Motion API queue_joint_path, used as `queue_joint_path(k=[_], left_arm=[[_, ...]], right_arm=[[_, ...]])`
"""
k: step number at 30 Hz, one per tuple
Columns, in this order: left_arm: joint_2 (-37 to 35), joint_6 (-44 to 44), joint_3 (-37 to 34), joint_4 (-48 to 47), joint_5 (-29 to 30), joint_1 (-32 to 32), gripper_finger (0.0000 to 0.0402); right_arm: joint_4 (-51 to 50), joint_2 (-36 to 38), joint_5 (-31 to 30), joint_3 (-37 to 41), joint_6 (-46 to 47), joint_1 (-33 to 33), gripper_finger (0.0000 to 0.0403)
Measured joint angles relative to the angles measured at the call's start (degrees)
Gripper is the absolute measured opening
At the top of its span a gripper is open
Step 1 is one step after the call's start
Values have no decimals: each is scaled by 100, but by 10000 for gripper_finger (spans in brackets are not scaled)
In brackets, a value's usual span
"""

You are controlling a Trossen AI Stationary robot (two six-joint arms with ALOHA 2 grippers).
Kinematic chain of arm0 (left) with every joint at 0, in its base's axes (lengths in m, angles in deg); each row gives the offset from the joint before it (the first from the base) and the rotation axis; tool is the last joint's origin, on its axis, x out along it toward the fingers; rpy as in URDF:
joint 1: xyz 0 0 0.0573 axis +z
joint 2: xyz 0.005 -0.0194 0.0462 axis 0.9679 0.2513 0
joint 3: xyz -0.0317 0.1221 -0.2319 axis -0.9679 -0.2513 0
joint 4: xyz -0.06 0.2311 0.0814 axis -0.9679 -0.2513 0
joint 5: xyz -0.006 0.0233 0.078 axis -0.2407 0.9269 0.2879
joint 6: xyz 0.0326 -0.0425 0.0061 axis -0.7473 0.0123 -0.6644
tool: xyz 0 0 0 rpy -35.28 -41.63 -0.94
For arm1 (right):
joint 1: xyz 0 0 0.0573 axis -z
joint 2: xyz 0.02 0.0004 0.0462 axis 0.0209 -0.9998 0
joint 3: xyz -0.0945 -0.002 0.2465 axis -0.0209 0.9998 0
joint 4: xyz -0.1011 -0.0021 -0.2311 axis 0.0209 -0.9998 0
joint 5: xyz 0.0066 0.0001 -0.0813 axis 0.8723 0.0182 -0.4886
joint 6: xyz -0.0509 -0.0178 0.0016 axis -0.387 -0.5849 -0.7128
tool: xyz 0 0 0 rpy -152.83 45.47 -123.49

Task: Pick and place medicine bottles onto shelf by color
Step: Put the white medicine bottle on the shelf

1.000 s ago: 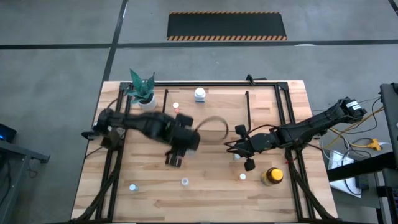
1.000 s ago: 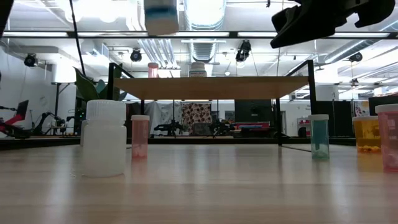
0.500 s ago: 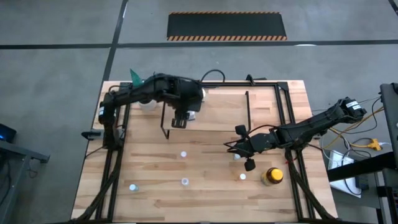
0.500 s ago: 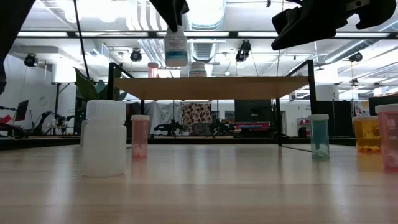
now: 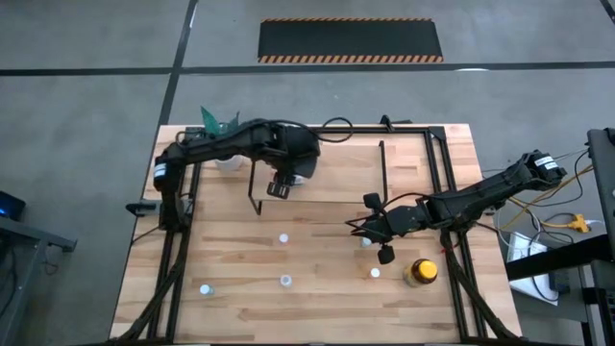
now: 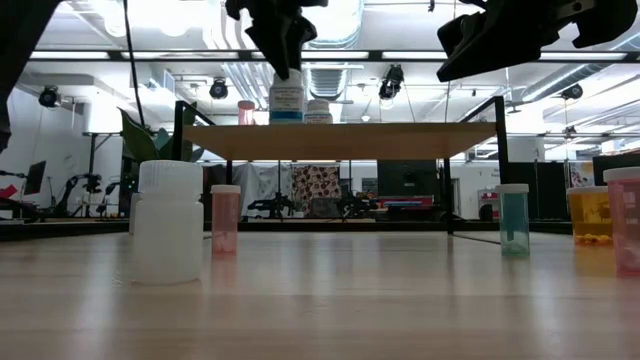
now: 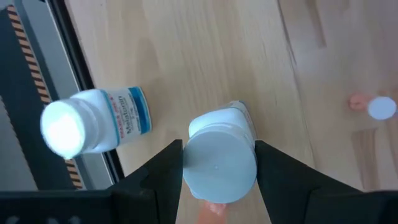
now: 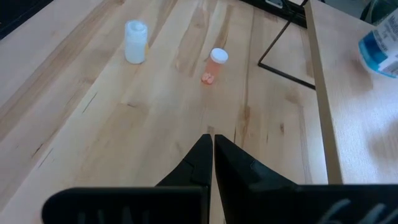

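A white-capped bottle (image 7: 221, 158) is held between the two fingers of the left gripper (image 7: 217, 165), which squeeze it from both sides. In the low view this bottle (image 6: 286, 100) sits with its bottom on the shelf (image 6: 340, 140), near the shelf's left end, and the left gripper (image 6: 280, 35) comes down on it from above. Just beside it on the shelf stands another white bottle with a blue label (image 7: 93, 121), and a pink-capped bottle (image 6: 246, 112) stands close by too. From above, the left gripper (image 5: 281, 185) is over the back left part of the table (image 5: 317, 298), near the green plant (image 5: 219, 123). On the table top stand more small bottles: a wide white one (image 6: 168, 222), a pink one (image 6: 225, 218), a pale green one (image 6: 513, 218) and an amber bottle with a yellow cap (image 5: 419, 272) near the front right corner. The right gripper (image 5: 384, 252) waits over the right side of the table with its fingers (image 8: 208, 158) pressed together and holding nothing.
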Motion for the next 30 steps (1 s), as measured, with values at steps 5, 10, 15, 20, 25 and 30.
queue_joint_path(k=[5, 10, 15, 20, 25, 30], left_arm=[[-7, -126, -110, 27, 4, 0, 160], [-5, 89, -126, 117, 136, 0, 160], [-6, 171, -126, 280, 160, 0, 160], [-5, 3, -131, 353, 204, 0, 177], [-5, -163, -131, 444, 402, 0, 203], [-5, -181, -131, 447, 407, 0, 207]], right_arm=[[-2, 0, 1, 2, 0, 2, 9], [-51, 0, -1, 2, 3, 2, 9], [-78, 0, -1, 2, 39, 2, 9], [-79, 0, -1, 2, 41, 2, 9], [-76, 0, -1, 2, 42, 2, 9], [-79, 0, -1, 2, 44, 2, 9]])
